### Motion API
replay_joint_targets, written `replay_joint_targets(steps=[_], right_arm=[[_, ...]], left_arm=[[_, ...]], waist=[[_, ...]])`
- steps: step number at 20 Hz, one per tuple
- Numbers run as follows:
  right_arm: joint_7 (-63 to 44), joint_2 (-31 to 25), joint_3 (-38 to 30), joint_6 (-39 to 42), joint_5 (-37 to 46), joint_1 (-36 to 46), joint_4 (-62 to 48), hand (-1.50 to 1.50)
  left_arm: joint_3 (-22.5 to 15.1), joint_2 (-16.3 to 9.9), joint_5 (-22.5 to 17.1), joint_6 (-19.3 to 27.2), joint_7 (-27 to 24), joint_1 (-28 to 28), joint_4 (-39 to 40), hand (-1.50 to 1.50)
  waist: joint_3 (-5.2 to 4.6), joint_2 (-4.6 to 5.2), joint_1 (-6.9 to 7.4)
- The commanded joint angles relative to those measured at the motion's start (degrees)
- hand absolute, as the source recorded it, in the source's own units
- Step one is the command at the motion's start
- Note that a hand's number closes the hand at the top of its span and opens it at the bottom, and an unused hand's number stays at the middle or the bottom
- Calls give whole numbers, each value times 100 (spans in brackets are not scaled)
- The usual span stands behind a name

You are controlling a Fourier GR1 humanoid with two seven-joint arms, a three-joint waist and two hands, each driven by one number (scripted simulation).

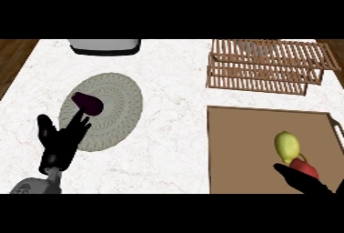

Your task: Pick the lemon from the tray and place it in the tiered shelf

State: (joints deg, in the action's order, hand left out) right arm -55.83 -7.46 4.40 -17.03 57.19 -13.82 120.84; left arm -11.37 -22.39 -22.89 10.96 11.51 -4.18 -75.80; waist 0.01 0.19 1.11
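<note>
Right hand (306, 182) at the tray's (242, 150) near edge, fingers' state unclear; should close on the red thing, not the lemon beside it.

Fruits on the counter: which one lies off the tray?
The dark purple fruit, on the round mat. The lemon and red fruit lie on the tray.
</note>
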Motion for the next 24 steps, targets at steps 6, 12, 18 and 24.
replay_joint_targets(steps=[6,12,18,24], right_arm=[[-830,714,380,385,1102,535,-516,-150],[-978,739,169,469,1361,993,-1117,-150],[-502,744,-361,-138,1091,1298,-2130,-150],[-684,745,-337,-146,1288,1207,-2365,-150]], left_arm=[[358,111,101,-352,-50,5,369,0],[276,384,411,-51,383,-174,27,0],[516,412,496,-298,203,-48,63,0],[669,380,599,-489,299,26,21,0]], waist=[[-3,-17,-113],[-1,-19,-105],[0,-14,-104],[-1,-19,-112]])
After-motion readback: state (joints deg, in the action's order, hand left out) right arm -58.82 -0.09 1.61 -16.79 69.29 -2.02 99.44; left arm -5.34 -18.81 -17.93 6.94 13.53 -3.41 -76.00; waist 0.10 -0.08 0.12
